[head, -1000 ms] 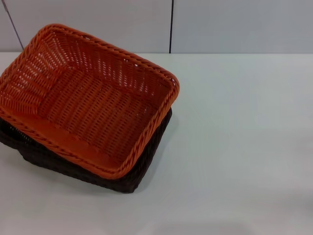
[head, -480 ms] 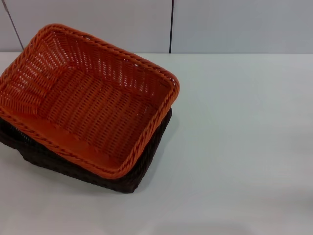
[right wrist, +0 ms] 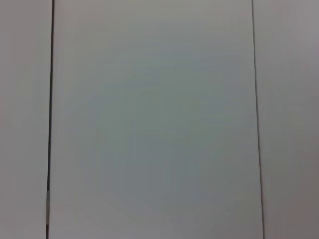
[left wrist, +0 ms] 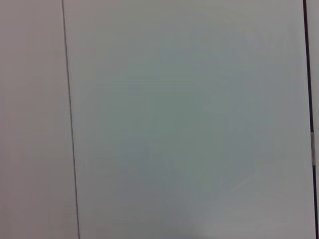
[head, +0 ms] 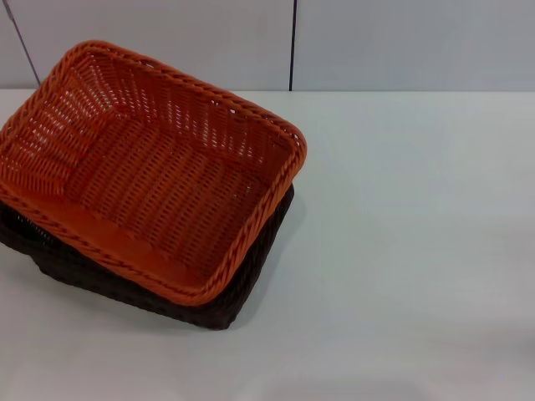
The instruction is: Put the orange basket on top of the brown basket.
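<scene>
The orange basket (head: 155,171) sits on top of the brown basket (head: 226,296), its woven floor and sloped openwork sides facing up and empty. It is turned slightly against the brown basket, so the dark rim and wall show only along the orange basket's near edge and most of its right side. The brown basket stands on the white surface (head: 401,251), toward the robot's left, and the wall panels (head: 376,42) rise just behind the orange basket's far rim. Neither end effector appears in the head view. Both wrist views show only pale panels with dark seams, so I cannot tell how far either end effector is open or whether it holds anything.
</scene>
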You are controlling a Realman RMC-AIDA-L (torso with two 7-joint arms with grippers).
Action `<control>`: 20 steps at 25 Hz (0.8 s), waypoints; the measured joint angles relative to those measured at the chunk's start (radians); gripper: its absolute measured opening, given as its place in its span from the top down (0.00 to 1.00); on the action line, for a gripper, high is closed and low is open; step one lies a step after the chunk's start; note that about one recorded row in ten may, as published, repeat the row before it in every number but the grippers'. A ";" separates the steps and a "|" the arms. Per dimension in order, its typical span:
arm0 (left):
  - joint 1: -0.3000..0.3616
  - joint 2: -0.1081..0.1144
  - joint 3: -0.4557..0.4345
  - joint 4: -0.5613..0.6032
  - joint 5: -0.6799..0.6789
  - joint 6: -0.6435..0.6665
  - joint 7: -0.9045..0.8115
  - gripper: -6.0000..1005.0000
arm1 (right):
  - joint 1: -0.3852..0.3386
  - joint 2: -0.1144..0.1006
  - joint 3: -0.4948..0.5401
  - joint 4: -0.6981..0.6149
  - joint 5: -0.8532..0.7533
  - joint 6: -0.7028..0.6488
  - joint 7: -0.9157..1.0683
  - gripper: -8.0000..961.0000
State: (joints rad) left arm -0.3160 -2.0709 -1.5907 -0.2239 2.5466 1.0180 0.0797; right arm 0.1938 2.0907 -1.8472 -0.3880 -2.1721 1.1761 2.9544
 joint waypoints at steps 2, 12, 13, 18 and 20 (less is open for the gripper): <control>-0.001 0.000 0.000 0.000 0.000 0.000 0.000 0.20 | -0.001 0.000 0.000 0.000 0.000 0.000 0.000 0.22; -0.002 0.000 0.002 -0.001 0.000 -0.001 0.000 0.20 | 0.001 0.000 -0.005 0.000 0.015 -0.001 0.000 0.22; -0.002 0.000 0.002 -0.001 0.000 -0.001 0.000 0.20 | 0.001 0.000 -0.006 0.000 0.015 -0.001 0.000 0.22; -0.002 0.000 0.002 -0.002 0.000 -0.001 0.000 0.20 | 0.001 0.000 -0.006 0.000 0.016 -0.003 0.000 0.22; -0.002 0.000 0.001 -0.001 0.000 -0.001 0.000 0.20 | 0.001 0.000 -0.007 0.000 0.016 -0.004 0.000 0.22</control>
State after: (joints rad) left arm -0.3176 -2.0709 -1.5892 -0.2252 2.5464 1.0170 0.0798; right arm 0.1948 2.0908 -1.8544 -0.3881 -2.1558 1.1725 2.9544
